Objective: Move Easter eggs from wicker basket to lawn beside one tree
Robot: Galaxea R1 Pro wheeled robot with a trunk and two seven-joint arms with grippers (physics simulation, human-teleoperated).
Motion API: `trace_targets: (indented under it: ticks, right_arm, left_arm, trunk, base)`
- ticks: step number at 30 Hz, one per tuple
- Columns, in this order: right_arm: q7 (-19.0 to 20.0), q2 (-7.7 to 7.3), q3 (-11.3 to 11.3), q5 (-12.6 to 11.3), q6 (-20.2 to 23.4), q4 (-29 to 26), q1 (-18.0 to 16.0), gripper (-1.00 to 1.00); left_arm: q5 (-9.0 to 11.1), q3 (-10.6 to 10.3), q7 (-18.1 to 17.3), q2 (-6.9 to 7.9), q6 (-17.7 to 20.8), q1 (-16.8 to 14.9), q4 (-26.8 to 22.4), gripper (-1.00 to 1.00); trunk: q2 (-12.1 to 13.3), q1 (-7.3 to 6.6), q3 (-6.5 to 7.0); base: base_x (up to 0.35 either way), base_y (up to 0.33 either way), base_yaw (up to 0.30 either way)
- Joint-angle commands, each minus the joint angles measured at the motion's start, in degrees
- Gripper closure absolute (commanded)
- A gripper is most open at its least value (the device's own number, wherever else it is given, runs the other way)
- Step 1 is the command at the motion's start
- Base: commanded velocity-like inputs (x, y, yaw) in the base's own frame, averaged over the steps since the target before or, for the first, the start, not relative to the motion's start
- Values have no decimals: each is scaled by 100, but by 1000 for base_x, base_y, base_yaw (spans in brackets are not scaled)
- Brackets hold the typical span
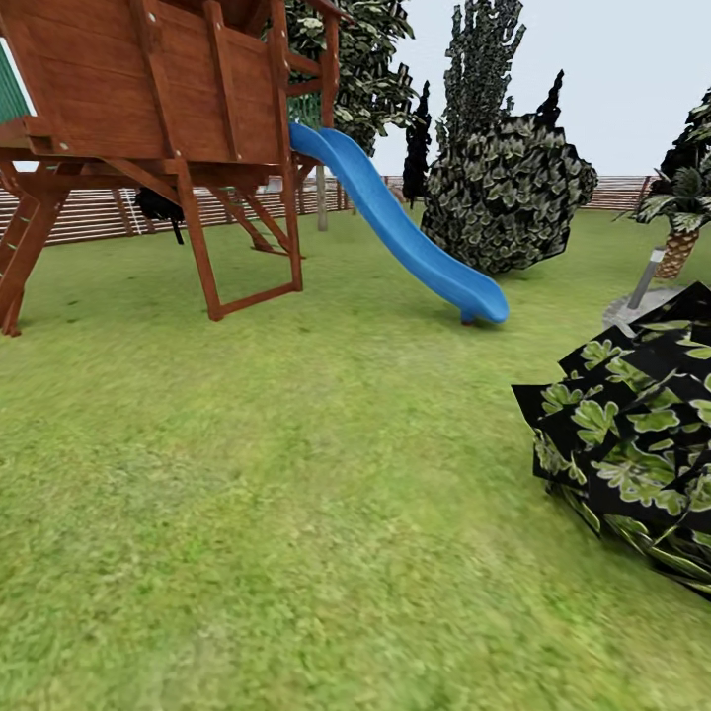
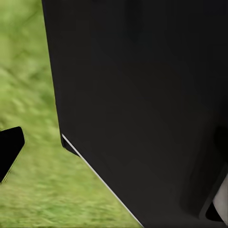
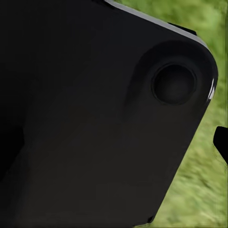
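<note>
**A:** So how far along is the robot? The head view has the lawn (image 1: 296, 474) running out to a wooden play tower (image 1: 158, 109) with a blue slide (image 1: 405, 232), a big leafy bush (image 1: 509, 193) behind it, another dark bush (image 1: 632, 444) close on the right, and the slatted fence (image 1: 89, 217) at the back. There's a pale trunk (image 1: 321, 197) past the tower that could work as the tree. Can't spot the basket or any egg here, so I'd say it's just driving around and the whole job is likely still ahead.

**B:** And the tools?

**A:** Can't tell. Both wrist views are mostly black robot casing (image 2: 142, 95) over blurry grass, so whether either tool is open or holding something is anyone's guess.
</note>
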Motion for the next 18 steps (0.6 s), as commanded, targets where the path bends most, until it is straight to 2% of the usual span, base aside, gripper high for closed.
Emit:
trace_targets:
  ticks: [1, 18]
  right_arm:
    - [1, -1, 40, -4, -18, 4, -3, -100]
    - [1, -10, 45, 6, -18, -1, -3, -100]
  left_arm:
    - [3, 3, -3, 0, -3, -2, -1, -100]
    - [3, 3, -2, 0, -3, -2, -1, -100]
  trunk:
    - [-2, 3, -5]
    - [-2, 3, -5]
  base:
    - [317, 103, 0]
    - [317, 103, 0]
